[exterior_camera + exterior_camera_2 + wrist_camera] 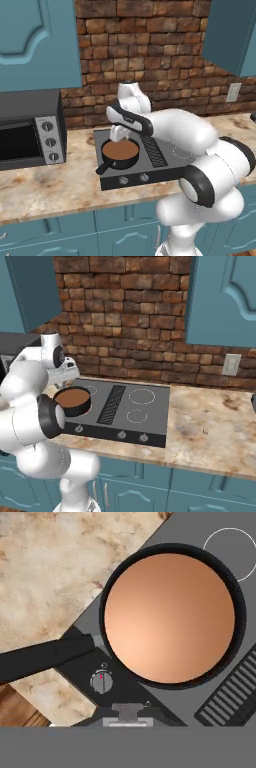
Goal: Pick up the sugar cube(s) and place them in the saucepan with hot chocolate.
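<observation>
The saucepan (170,614) is a round black pan of smooth brown liquid with a short black handle (45,657). It stands on the front left burner of the black cooktop (165,167). My gripper (128,714) hangs above the saucepan. It is shut, with a small pale sugar cube (129,724) pinched between the tips and mostly hidden. From the left base view the hand (118,134) sits over the saucepan (120,152). From the right base view the saucepan (73,400) is partly behind my arm.
A dark toaster oven (30,130) stands on the counter left of the cooktop. A ribbed vent (111,404) runs down the cooktop's middle, with knobs (121,434) along its front. Marbled counter (210,426) stretches right. Blue cabinets hang overhead.
</observation>
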